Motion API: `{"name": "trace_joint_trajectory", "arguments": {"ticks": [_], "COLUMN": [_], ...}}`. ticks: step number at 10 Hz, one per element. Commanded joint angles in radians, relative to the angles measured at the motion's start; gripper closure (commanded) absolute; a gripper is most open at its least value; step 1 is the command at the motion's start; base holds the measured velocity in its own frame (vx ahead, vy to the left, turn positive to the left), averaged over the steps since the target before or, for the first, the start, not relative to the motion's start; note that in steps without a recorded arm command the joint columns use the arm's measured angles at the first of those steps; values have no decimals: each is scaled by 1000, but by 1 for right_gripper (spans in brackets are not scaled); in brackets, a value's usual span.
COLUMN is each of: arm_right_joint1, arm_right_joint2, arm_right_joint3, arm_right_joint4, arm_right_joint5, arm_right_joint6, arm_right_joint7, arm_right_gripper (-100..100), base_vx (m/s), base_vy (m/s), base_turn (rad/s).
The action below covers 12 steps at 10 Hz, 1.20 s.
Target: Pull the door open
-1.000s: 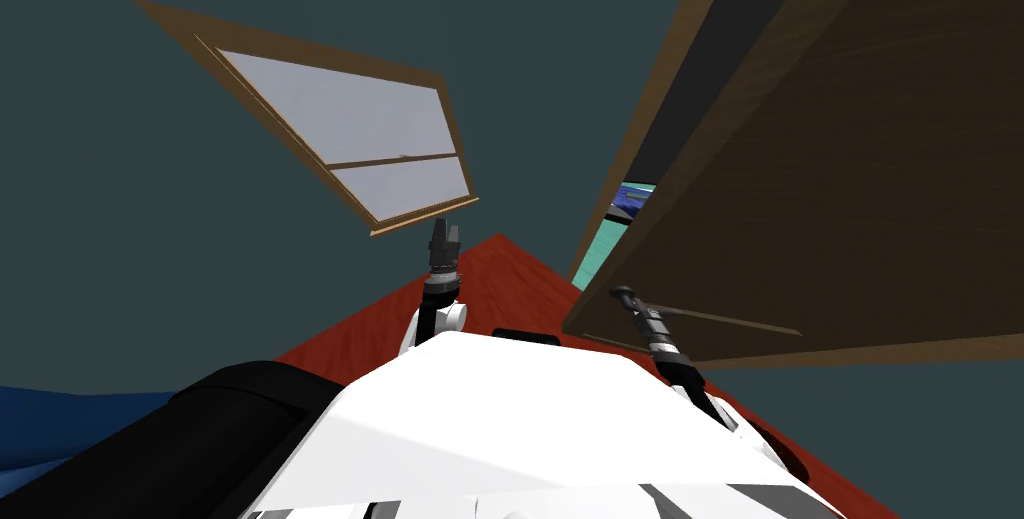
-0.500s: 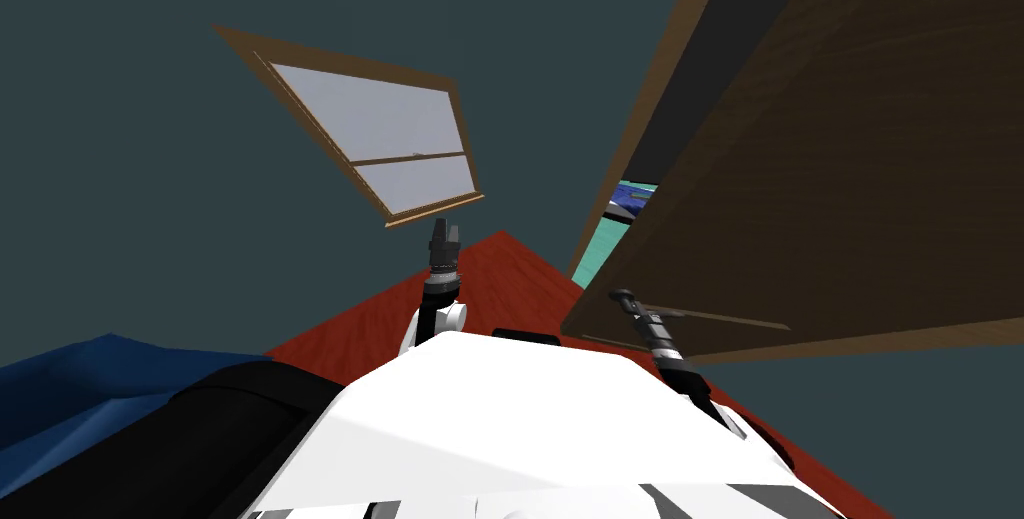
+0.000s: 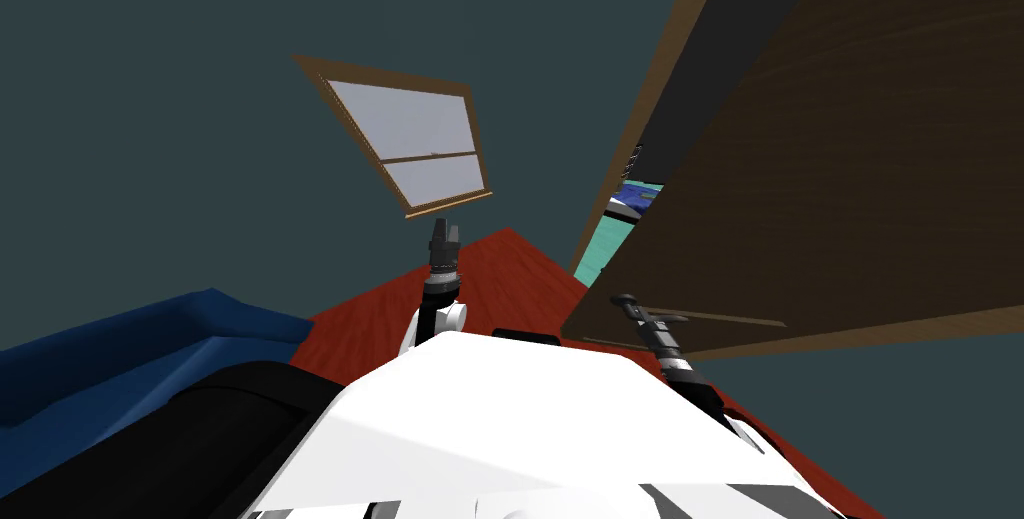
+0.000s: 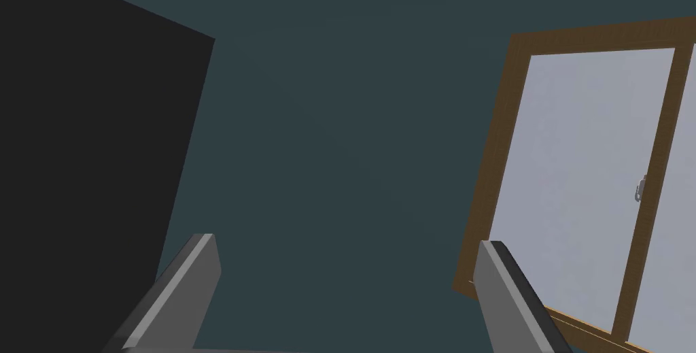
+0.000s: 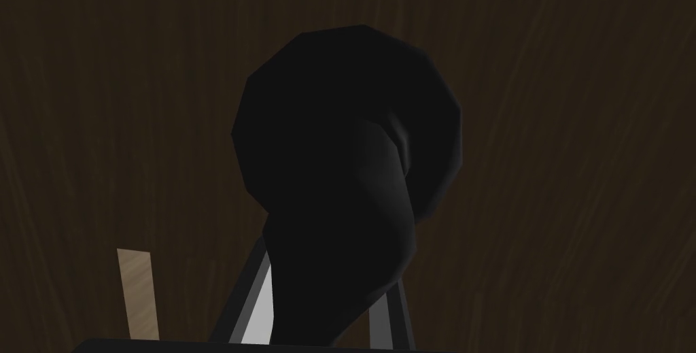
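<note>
The fingers (image 5: 253, 301) of the right gripper (image 5: 326, 267) stand close together and press the two sides of a black handle (image 5: 346, 138), which rises between them and ends in a round, dark head. This close view shows the grip well, and behind the handle there is the dark brown wood of the door (image 5: 578, 97), with a short pale wood strip (image 5: 139, 294) near the gripper; what that strip is, I cannot tell. The head view gives the wider place: the right gripper (image 3: 625, 301) is at the lower edge of the big door (image 3: 850, 193), which stands partly open, its edge away from the brown frame (image 3: 655, 93). In the gap between door and frame a teal and blue area (image 3: 605, 233) is seen. Under the arms lies a red floor (image 3: 500, 273). The left gripper (image 3: 443, 233) is held up in front of the chest, well apart from the door, and its fingers (image 4: 187, 288) are wide apart with nothing between them. On the left side a blue sofa (image 3: 120, 353) stands.
</note>
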Motion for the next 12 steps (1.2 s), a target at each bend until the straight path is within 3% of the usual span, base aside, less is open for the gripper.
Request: {"name": "trace_joint_trajectory", "arguments": {"ticks": [1, 2, 3, 12], "arm_right_joint1": [11, 17, 11, 27], "arm_right_joint2": [-8, -13, -8, -40], "arm_right_joint3": [4, 7, 8, 17], "arm_right_joint4": [3, 5, 11, 78], "arm_right_joint5": [3, 6, 5, 16], "arm_right_joint6": [-25, -38, -29, -136], "arm_right_joint7": [-7, -12, -9, -37], "arm_right_gripper": [100, 100, 100, 100], "base_vx": [-209, -182, -77, -194], "base_vy": [-84, -61, -20, -66], "base_turn": [122, 116, 19, 162]}}
